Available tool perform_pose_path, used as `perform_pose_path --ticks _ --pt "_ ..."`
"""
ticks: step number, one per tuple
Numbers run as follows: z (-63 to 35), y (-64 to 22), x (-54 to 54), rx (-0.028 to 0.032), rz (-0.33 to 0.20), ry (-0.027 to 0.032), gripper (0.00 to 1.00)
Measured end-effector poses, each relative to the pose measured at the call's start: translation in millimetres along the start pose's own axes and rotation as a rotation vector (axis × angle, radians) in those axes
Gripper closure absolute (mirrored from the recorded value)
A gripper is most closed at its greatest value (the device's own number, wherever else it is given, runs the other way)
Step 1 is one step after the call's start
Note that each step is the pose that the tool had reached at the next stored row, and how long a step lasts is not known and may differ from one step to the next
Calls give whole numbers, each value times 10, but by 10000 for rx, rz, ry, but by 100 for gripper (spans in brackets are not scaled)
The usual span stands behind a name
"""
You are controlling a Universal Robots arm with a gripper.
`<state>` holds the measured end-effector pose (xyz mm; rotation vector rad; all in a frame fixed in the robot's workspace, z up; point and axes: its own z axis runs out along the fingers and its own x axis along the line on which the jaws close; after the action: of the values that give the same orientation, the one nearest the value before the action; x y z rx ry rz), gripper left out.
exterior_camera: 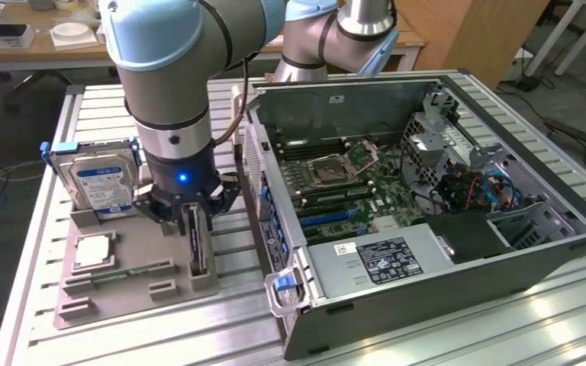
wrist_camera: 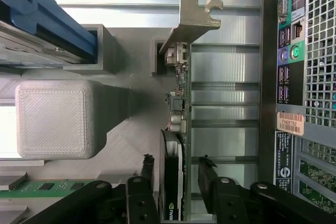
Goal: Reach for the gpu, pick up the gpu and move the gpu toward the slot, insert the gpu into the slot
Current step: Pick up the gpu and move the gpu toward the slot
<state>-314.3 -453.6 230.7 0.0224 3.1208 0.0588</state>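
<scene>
A slatted metal bench (exterior_camera: 537, 320) carries everything in the exterior view. The biggest thing on it is an open computer case (exterior_camera: 354, 103), lying on its side toward the exterior view's right with its motherboard (exterior_camera: 375, 183) facing up and a blue slot (exterior_camera: 323, 217) on that board. The robot arm (exterior_camera: 171, 91) comes down on the case's left in that view, over a grey printed fixture (exterior_camera: 120, 286) that sits on the bench just beside the case. A silver hard drive (exterior_camera: 100, 183) with a blue label stands upright at the fixture's far end. The gpu (exterior_camera: 199, 248) stands on its long edge in an upright holder at the side of the fixture nearest the case, well apart from the slot. The wrist view shows the gpu (wrist_camera: 176, 129) edge-on, its pale metal bracket (wrist_camera: 191, 19) at the end away from the tool, with the rear ports of the case (wrist_camera: 286, 40) close by. The tool (exterior_camera: 193, 217) is lowered over the card's near end, and in the wrist view the tool (wrist_camera: 177, 158) straddles it: the black fingers (wrist_camera: 210, 179) stand one on each side, spread wider than the card, with a visible gap on one side, so nothing is gripped. A square processor chip (exterior_camera: 91, 250) lies flat on the fixture, and beside it lies a narrow green memory stick (exterior_camera: 130, 271).
</scene>
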Motion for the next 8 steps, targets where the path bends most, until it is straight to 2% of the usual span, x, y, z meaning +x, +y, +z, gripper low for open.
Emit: perform_pose_path --ticks 1,7,8 --pt "0 0 0 0 0 0 56" --pt "0 0 0 -1 0 0 57" --pt "0 0 0 0 0 0 64"
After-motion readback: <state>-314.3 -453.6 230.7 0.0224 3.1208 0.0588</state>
